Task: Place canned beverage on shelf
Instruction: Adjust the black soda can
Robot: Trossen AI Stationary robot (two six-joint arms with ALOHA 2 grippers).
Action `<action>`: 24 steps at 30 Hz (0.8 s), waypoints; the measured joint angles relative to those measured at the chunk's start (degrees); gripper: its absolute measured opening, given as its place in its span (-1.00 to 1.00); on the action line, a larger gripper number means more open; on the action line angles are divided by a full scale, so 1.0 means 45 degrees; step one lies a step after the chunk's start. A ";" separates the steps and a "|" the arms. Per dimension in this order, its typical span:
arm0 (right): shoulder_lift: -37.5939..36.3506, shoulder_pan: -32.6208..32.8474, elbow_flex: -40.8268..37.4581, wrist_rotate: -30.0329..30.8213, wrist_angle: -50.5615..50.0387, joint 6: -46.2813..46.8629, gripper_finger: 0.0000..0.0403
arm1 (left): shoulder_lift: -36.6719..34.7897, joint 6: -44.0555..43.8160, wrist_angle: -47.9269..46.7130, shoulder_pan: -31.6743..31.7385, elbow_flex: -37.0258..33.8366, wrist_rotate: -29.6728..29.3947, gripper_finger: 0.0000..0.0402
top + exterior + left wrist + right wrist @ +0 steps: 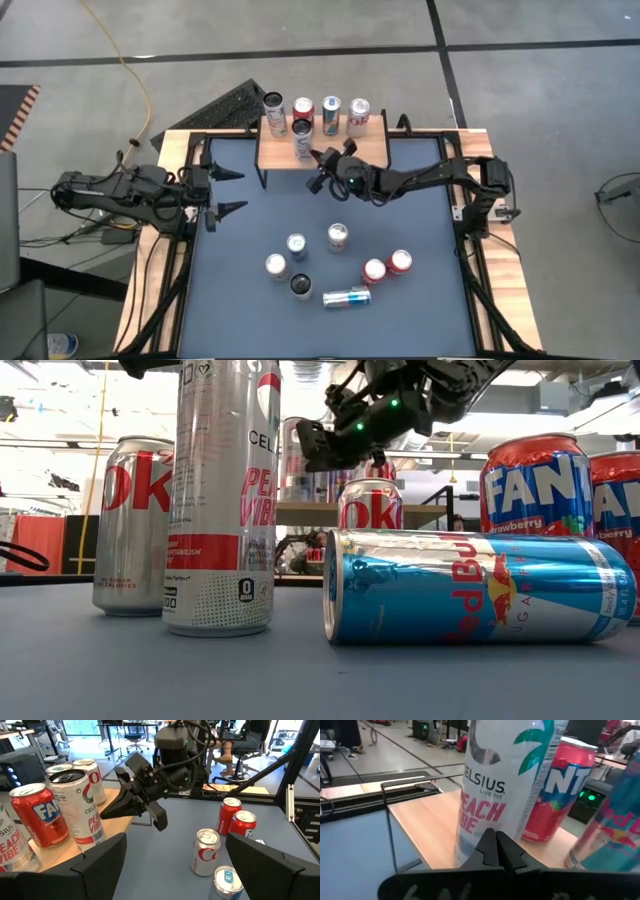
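The shelf (375,150) has a smooth, pale wood top on thin black metal legs. The cans (338,237) are glossy metal; the worktop (250,235) looks matt dark.

Shelf (322,150): low light-wood top on thin black legs, at table's far edge. Five cans upright on it: four in a back row, a white Celsius can (303,139) in front. Seven more cans on the dark mat; blue Red Bull can (346,297) lies on its side.
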 joint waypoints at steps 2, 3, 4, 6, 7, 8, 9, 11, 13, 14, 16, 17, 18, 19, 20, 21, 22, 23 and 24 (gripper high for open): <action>0.0007 -0.0090 0.0064 -0.0164 -0.0084 -0.0019 -1.00 | -0.0002 -0.0010 0.0008 -0.0003 0.0000 -0.0023 0.65; 0.0010 -0.0151 0.0098 -0.0297 -0.0090 -0.0019 -1.00 | -0.0001 -0.0010 0.0008 0.0001 0.0000 -0.0023 0.65; 0.0010 -0.0187 0.0144 -0.0453 -0.0065 -0.0019 -1.00 | 0.0002 -0.0010 0.0008 -0.0003 0.0000 -0.0027 0.65; 0.0005 -0.0264 0.0184 -0.0609 -0.0008 -0.0019 -1.00 | 0.0003 -0.0010 0.0008 -0.0002 0.0000 -0.0023 0.65; 0.0005 -0.0291 0.0184 -0.0581 -0.0044 -0.0019 -1.00 | 0.0001 -0.0012 0.0008 -0.0003 0.0000 -0.0023 0.65; 0.0005 -0.0312 0.0184 -0.0507 -0.0121 -0.0019 -1.00 | -0.0002 -0.0010 0.0008 -0.0003 0.0000 -0.0023 0.65; 0.0005 -0.0295 0.0184 -0.0358 -0.0202 -0.0024 -1.00 | 0.0003 -0.0011 0.0008 -0.0003 0.0000 -0.0023 0.65; -0.0002 -0.0195 0.0180 -0.0138 -0.0284 -0.0117 -1.00 | 0.0003 -0.0010 -0.0001 -0.0003 0.0000 -0.0023 0.65; -0.0015 -0.0010 0.0180 0.0231 -0.0329 -0.0346 -1.00 | 0.0002 -0.0005 -0.0015 0.0001 0.0000 -0.0023 0.65; -0.0019 0.0096 0.0180 0.0513 -0.0434 -0.0425 -1.00 | 0.0003 -0.0008 -0.0015 -0.0001 0.0000 -0.0023 0.65; -0.0019 0.0275 0.0180 0.1146 -0.0652 -0.0459 -1.00 | 0.0003 -0.0019 -0.0007 -0.0001 0.0000 -0.0018 0.65; -0.0019 0.0355 0.0180 0.1419 -0.0746 -0.0459 -1.00 | 0.0001 -0.0015 -0.0011 -0.0003 0.0000 -0.0018 0.65; -0.0019 0.0436 0.0180 0.1645 -0.0810 -0.0460 -1.00 | -0.0002 0.0015 -0.0053 -0.0002 0.0000 -0.0018 0.65; -0.0022 0.0506 0.0180 0.1815 -0.0862 -0.0456 -1.00 | -0.0002 0.0102 -0.0138 0.0002 0.0000 -0.0018 0.65; -0.0024 0.0553 0.0180 0.1931 -0.0931 -0.0456 -1.00 | -0.0002 0.0179 -0.0203 -0.0003 0.0000 -0.0018 0.65; -0.0024 0.0591 0.0180 0.2097 -0.1020 -0.0458 -1.00 | -0.0002 0.0250 -0.0198 -0.0003 0.0000 -0.0018 0.65; -0.0024 0.0650 0.0180 0.2298 -0.1124 -0.0474 -1.00 | -0.0001 0.0325 -0.0152 0.0001 0.0000 -0.0010 0.65; -0.0024 0.0700 0.0180 0.2499 -0.1180 -0.0511 -1.00 | -0.0002 0.0406 -0.0124 -0.0002 0.0000 0.0020 0.65; -0.0057 0.0738 0.0180 0.2688 -0.1226 -0.0580 -1.00 | -0.0002 0.0495 -0.0130 -0.0001 0.0000 0.0068 0.65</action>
